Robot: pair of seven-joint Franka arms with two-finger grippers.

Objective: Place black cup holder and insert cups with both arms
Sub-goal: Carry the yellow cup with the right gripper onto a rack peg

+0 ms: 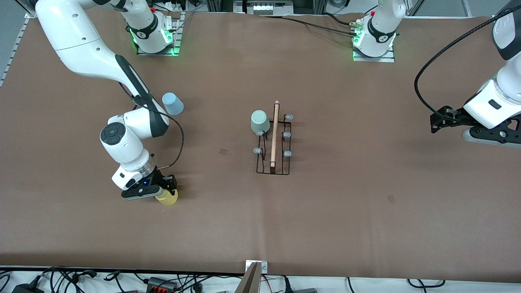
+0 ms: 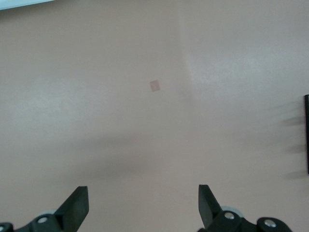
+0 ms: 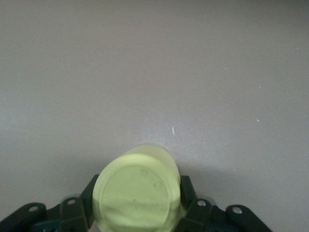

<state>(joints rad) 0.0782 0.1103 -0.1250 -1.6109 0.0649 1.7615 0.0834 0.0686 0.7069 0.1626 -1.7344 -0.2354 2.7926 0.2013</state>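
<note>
The black cup holder (image 1: 273, 140) stands mid-table, its wooden rod handle (image 1: 274, 134) lying along the top. The pale grey-green cup (image 1: 259, 122) sits upside down on one of its pegs at the end nearer the robots. The light blue cup (image 1: 172, 103) stands upside down on the table toward the right arm's end. My right gripper (image 1: 166, 192) is shut on the yellow cup (image 1: 168, 198), low at the table; in the right wrist view the cup's base (image 3: 137, 195) fills the space between the fingers. My left gripper (image 1: 434, 124) is open and empty (image 2: 142, 208) at the left arm's end.
The brown table cover (image 1: 346, 211) carries two small square marks (image 1: 223, 151) (image 1: 391, 198); one also shows in the left wrist view (image 2: 154, 85). A thin black edge (image 2: 306, 133) shows at the border of the left wrist view. Cables lie along the table's front edge.
</note>
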